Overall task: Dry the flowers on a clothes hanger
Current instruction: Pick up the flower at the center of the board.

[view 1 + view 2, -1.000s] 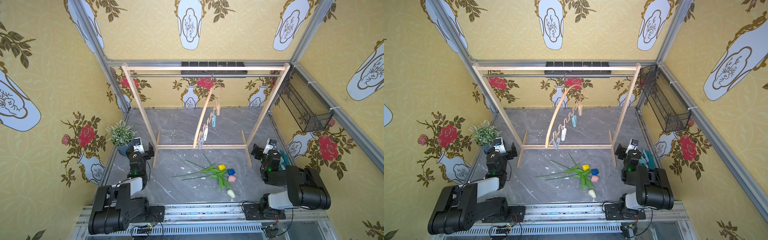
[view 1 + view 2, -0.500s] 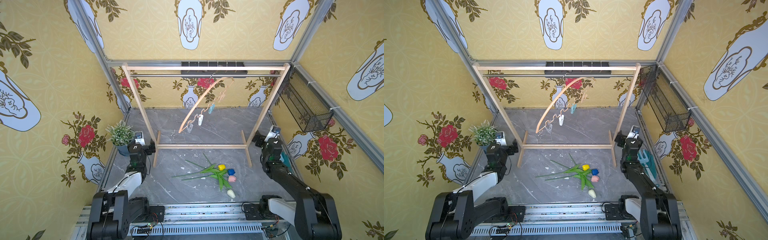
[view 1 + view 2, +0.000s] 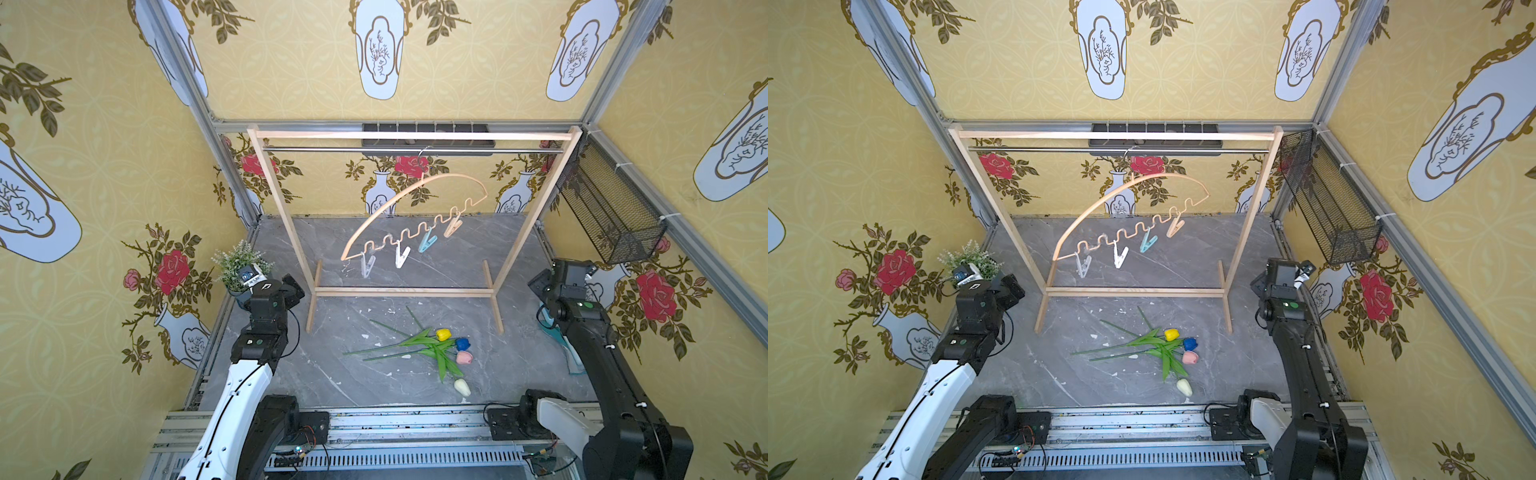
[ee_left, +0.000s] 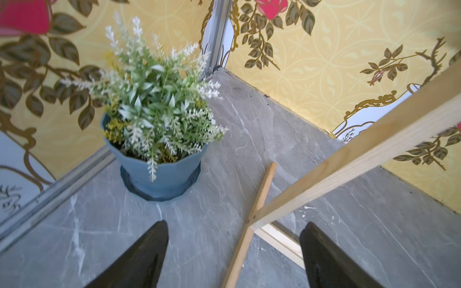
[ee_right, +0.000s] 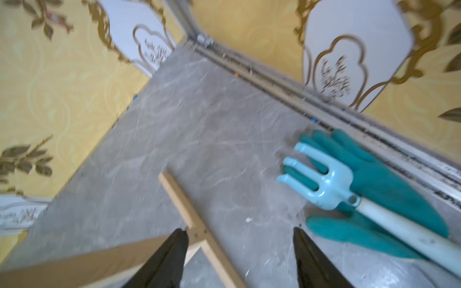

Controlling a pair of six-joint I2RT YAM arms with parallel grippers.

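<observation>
Walls (image 3: 291, 62): yellow patterned paper with pale blue vase and red rose motifs; aluminium framing (image 3: 291, 123) at the joins.
Bench (image 3: 332, 386): grey marble-look surface, white-veined.
Wooden rack (image 3: 332, 135): metal rail (image 3: 332, 148), standing mid-bench.
Black wire basket (image 3: 611, 216): on right wall.
Light: bright, even.

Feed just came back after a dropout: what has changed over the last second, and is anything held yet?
Both grippers rose, staying at either side of the rack. The left gripper and right gripper are open and hold nothing. The hanger turned on the rail from nearly edge-on to almost broadside. The flowers lie where they were, and the rack has not moved.
</observation>
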